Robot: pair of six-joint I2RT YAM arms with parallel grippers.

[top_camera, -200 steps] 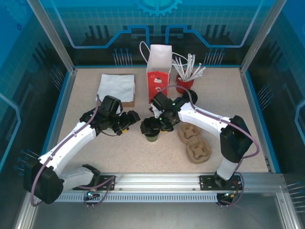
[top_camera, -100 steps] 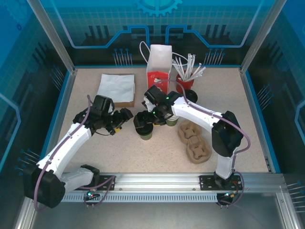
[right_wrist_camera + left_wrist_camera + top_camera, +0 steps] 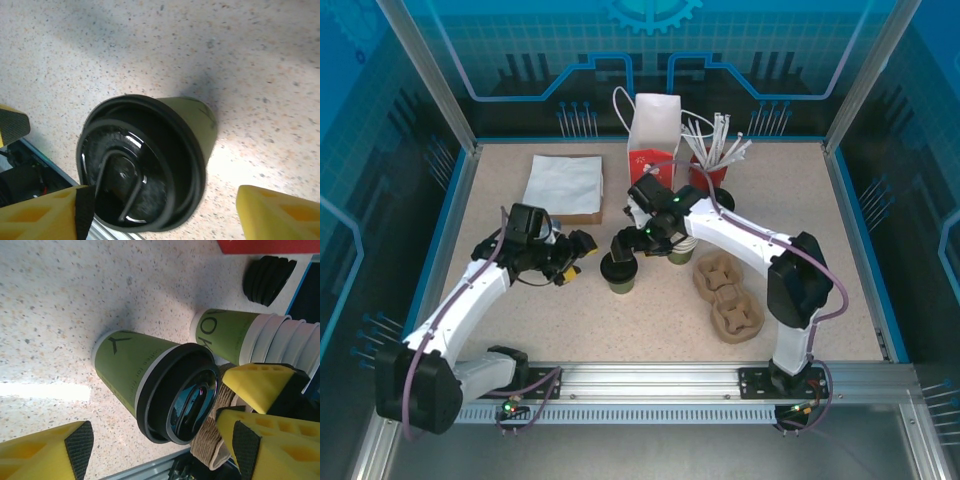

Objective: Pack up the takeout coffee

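Note:
The takeout coffee (image 3: 619,276) is a small olive-green paper cup with a black lid, standing upright mid-table. My right gripper (image 3: 623,250) hovers over it, open. In the right wrist view the yellow fingers (image 3: 277,215) straddle the lid (image 3: 140,165): table shows between the right finger and the cup, and the left pad is close to the rim. My left gripper (image 3: 577,257) is open just left of the cup and apart from it. From the left wrist view the cup (image 3: 132,372) lies ahead between the open fingers (image 3: 55,457). The red paper bag (image 3: 655,150) stands open at the back.
A nested stack of like cups (image 3: 681,251) (image 3: 250,337) stands right of the coffee. A brown pulp carrier (image 3: 728,296) lies further right. White napkins (image 3: 565,184) sit back left, and a red holder of stirrers (image 3: 710,170) and black lids (image 3: 267,272) are near the bag.
The right gripper has shifted toward the back, and its jaws have narrowed around the lid. The left gripper has drawn back to the left.

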